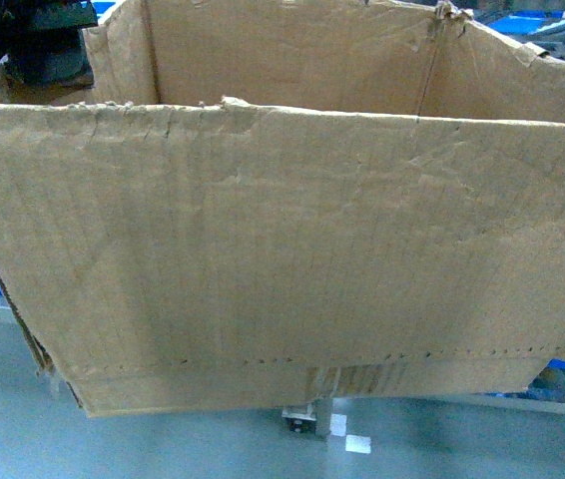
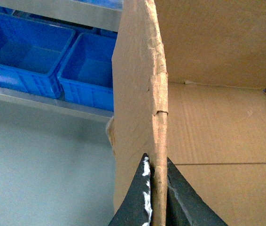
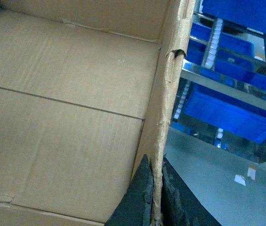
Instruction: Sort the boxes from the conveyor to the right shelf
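The large brown corrugated cardboard carton (image 1: 282,249) with ragged torn top edges is held up in front of the robot, filling almost the whole head view. Its perforated line and tape patch run along the bottom, and grey floor (image 1: 163,444) is seen beneath it, so it is judged to be lifted clear of any surface. The conveyor is not in view.

The carton's long axis lies left to right across the robot, with one arm at each end. In the left wrist view, the left gripper (image 2: 157,197) is clamped on the torn top edge of the carton's left wall, one dark finger outside and one inside. In the right wrist view, the right gripper (image 3: 155,197) is pinched in the same way on the right wall. The carton is therefore spanned between the two pincers, neither being nearer than the other.

The inside of the carton is seen in both wrist views, and only its bare cardboard bottom flaps are shown; nothing is carried in it.

Beyond the right wall, the shiny silver steel rack (image 3: 227,87) with white rollers is seen just outside the carton, with blue plastic bins (image 3: 231,113) on its boards. The coming move is judged to turn on this: the carton must be carried towards the right, wall first, and both grips kept level. More blue bins (image 2: 53,61) are seen on a steel shelf at the left.
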